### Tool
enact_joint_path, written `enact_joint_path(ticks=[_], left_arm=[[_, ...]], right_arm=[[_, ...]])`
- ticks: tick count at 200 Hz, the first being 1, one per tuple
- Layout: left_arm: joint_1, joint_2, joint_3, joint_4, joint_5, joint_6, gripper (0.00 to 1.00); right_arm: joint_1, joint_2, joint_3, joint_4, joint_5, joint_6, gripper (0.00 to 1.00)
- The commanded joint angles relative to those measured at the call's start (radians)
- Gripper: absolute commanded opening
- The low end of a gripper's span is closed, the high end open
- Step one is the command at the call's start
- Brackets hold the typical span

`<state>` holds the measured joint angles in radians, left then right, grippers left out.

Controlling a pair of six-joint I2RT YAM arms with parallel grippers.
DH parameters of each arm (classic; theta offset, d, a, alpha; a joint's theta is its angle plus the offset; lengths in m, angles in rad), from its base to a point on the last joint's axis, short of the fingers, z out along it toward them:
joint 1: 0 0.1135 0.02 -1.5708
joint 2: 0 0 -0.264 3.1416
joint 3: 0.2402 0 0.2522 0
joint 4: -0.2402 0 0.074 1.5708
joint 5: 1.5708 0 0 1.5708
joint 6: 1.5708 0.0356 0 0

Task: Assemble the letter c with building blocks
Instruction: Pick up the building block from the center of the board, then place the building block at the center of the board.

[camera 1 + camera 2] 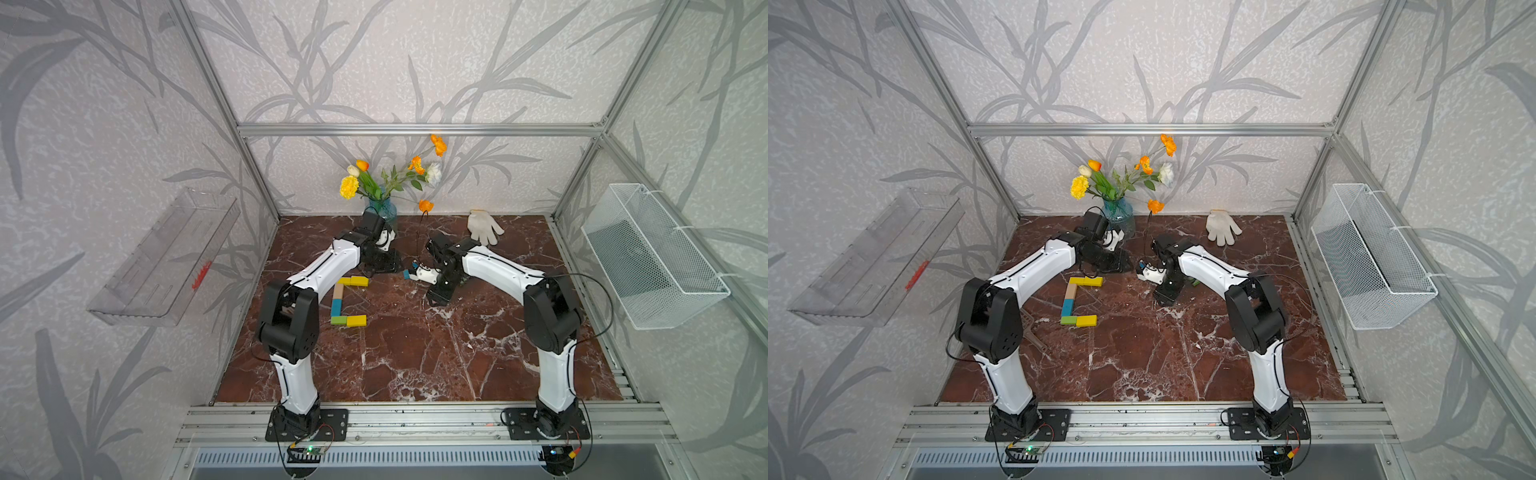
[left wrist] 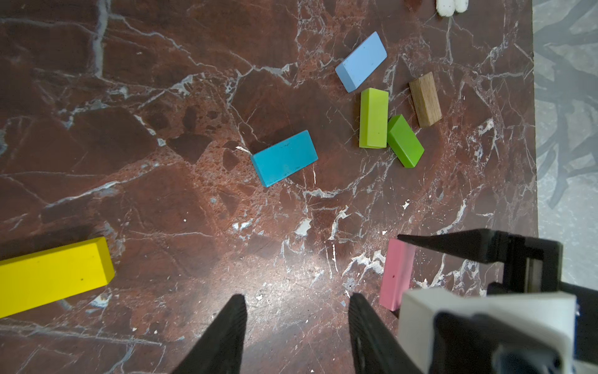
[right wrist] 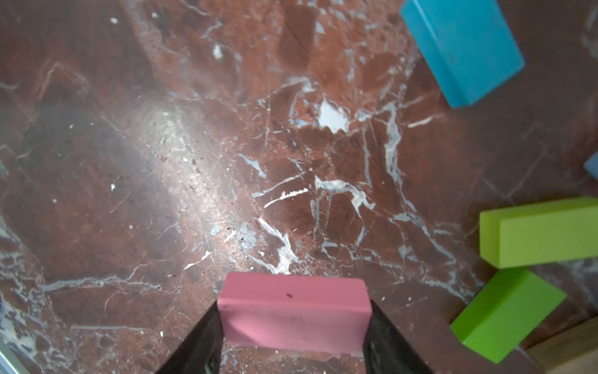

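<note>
My right pincer (image 3: pixel 294 311) is pinching a pink block (image 3: pixel 291 291) by its two short ends, in front of the vase (image 1: pixel 382 208) and a little to my right of it; whether that block is clear of the surface (image 1: pixel 415 353) I cannot tell. My left pincer (image 2: pixel 296 296) hangs spread and empty, also just in front of the vase. The letter c (image 1: pixel 337 301) lies further forward of the vase on my left of it. In both top views it reads as a squared outline of three sides: a yellow pair (image 1: pixel 353 281) laid end to end for the arm nearer the vase, a tan block (image 1: pixel 337 293) and a teal block (image 1: pixel 336 308) for the spine, and a green block (image 1: pixel 338 320) with a single yellow block (image 1: pixel 356 320) for the arm farther from the vase, the gap facing my right. I judge the shape as good as finished, so the pink block looks like an extra, perhaps to lengthen an arm. The spares lie loose in front of the vase on my right, well apart from the letter: a spare teal block (image 2: pixel 284 158), a pale blue block (image 2: pixel 360 61), a brown block (image 2: pixel 425 98), and a lime block (image 2: pixel 373 118) touching a dark green block (image 2: pixel 405 141)
</note>
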<state>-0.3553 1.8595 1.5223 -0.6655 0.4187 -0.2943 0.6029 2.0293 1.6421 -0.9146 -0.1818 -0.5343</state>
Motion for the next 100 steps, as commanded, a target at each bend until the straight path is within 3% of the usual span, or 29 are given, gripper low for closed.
enact_joint_path(ticks=[1,45,100], left_arm=[[0.023,0.004,-0.004,-0.045,0.01,-0.04,0.52],[0.065,0.025,0.005,-0.081,0.01,-0.071,0.5],[0.084,0.019,0.005,-0.1,-0.015,-0.067,0.5]], right_arm=[[0.0,0.021,0.041,-0.064,-0.041,-0.178,0.45],[0.0,-0.007,-0.042,0.021,-0.045,-0.37,0.48],[0.011,0.062,-0.016,0.034,-0.002,-0.415,0.47]])
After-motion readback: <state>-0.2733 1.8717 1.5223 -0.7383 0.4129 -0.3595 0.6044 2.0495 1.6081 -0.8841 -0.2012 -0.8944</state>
